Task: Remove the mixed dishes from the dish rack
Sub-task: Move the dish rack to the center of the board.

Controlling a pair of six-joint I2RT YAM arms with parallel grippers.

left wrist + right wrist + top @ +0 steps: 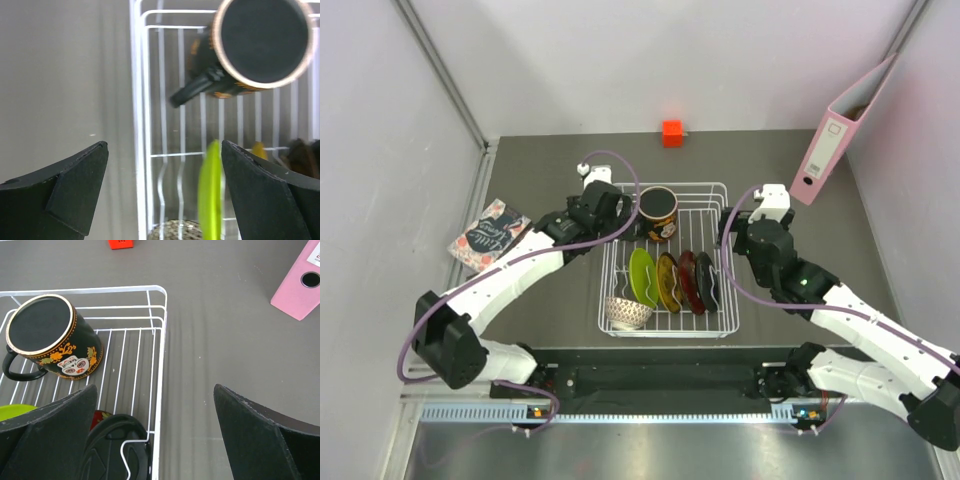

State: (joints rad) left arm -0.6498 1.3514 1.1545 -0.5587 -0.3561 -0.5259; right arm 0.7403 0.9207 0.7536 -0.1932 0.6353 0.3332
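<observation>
Jaws apart and empty on both the left gripper [623, 224] and the right gripper [728, 245]; hover at opposite sides of the dish rack [720, 190]. Inside the rack, all six pieces:

- dark mug [658, 212], tilted at the far end
- lime green plate [641, 277], yellow plate [667, 282], red floral plate [687, 281] and black plate [705, 283], upright in the dividers
- beige bowl [628, 313] at the near left corner

No dish out on the desk [550, 170] yet; unloading apparently not begun. Farther off: red block [672, 133], pink binder [840, 135], booklet [488, 235].

Open flanks, crowded rack
We see bare bench [760, 160] on both sides of the dish rack [695, 184]; inside, the mug [658, 212] blocks its far left corner and four upright plates [670, 282] leave only narrow gaps.
</observation>
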